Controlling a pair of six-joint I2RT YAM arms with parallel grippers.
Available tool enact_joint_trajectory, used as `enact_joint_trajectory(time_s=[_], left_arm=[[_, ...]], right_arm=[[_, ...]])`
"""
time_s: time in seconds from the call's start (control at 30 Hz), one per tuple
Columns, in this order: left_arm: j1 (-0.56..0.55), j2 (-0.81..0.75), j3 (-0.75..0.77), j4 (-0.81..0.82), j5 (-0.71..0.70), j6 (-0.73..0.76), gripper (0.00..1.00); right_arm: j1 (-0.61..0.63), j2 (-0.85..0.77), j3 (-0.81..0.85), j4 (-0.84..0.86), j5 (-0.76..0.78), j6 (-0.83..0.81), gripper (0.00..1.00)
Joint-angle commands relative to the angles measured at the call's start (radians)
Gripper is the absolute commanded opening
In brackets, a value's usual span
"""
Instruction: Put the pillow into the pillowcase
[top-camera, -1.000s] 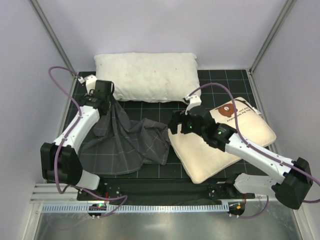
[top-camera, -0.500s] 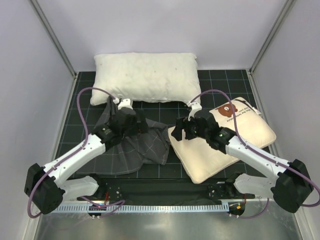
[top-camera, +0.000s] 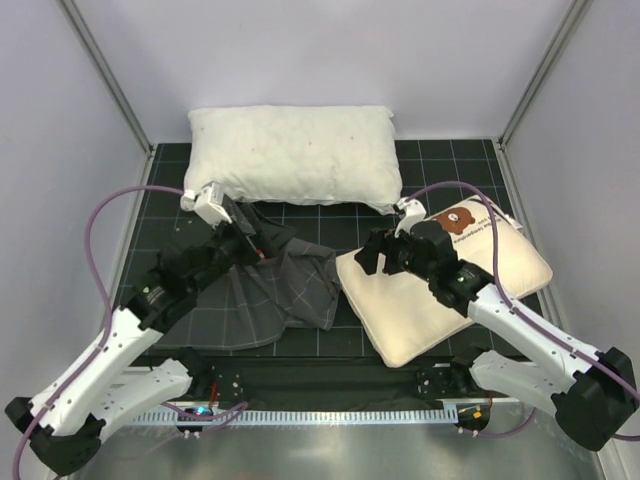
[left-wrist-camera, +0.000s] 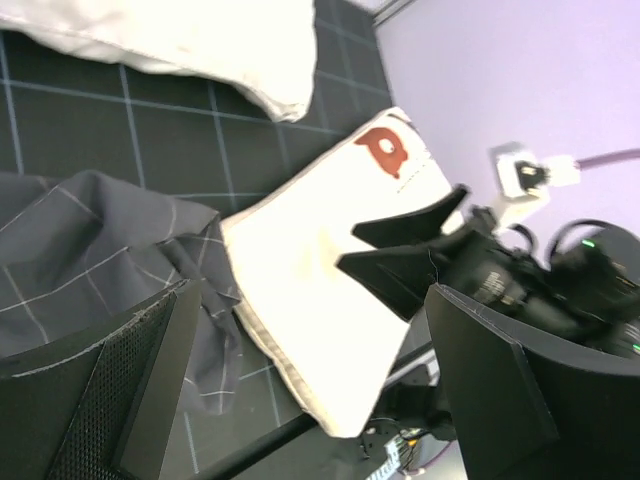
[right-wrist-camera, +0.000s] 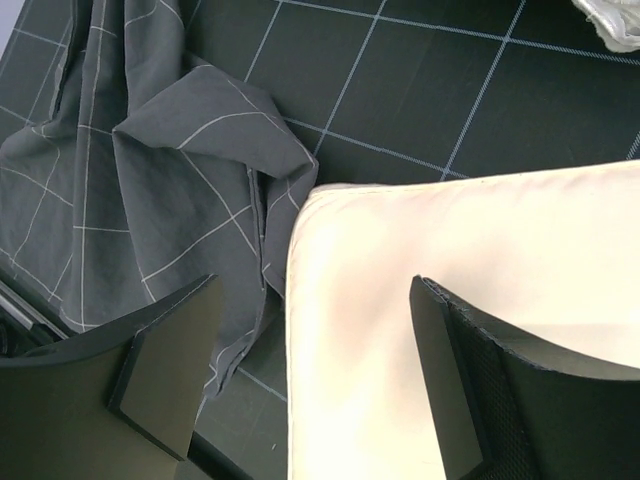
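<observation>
- While the left gripper (top-camera: 262, 243) hovers over the crumpled pillowcase (top-camera: 275, 295), its fingers are spread wide with nothing between them.
- Pillowcase lies bunched, touching the pillow (top-camera: 400, 320) at its left edge.
- Right gripper (top-camera: 366, 257) gapes wide over that pillow corner, empty too.

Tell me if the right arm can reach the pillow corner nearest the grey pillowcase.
Probably yes. The right gripper, fingers open, sits right over that corner of the pillow, and nothing covers it; the pillowcase only bunches alongside.
</observation>
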Motion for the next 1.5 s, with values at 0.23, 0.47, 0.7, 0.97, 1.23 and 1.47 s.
enact_joint_trajectory(time_s=[0.23,0.47,0.7,0.97,1.23,1.47], left_arm=[[-0.003,-0.113,-0.013,-0.019,-0.048,0.065,1.00],[-0.003,-0.085,0.036,-0.073,0.015,0.078,1.00],[-0.003,-0.097,-0.008,-0.073,-0.077,0.057,1.00],[-0.003,0.011,-0.062,-0.012,-0.112,0.178,1.00],[-0.004,0.277,-0.105,0.088,-0.095,0.158,1.00],[-0.004,0.432,-0.166,0.169,-0.175,0.158,0.85]], right_arm=[[-0.013,0.054,0.085,0.047,0.012,0.010,0.83],[-0.015,0.059,0.077,0.061,-0.020,0.033,0.83],[-0.015,0.024,0.048,0.070,-0.025,0.047,0.83],[-0.015,0.047,0.074,0.037,-0.083,0.041,0.88],[-0.013,0.162,0.082,0.009,-0.083,0.061,0.84],[-0.002,0.223,0.131,-0.017,-0.066,0.053,0.80]])
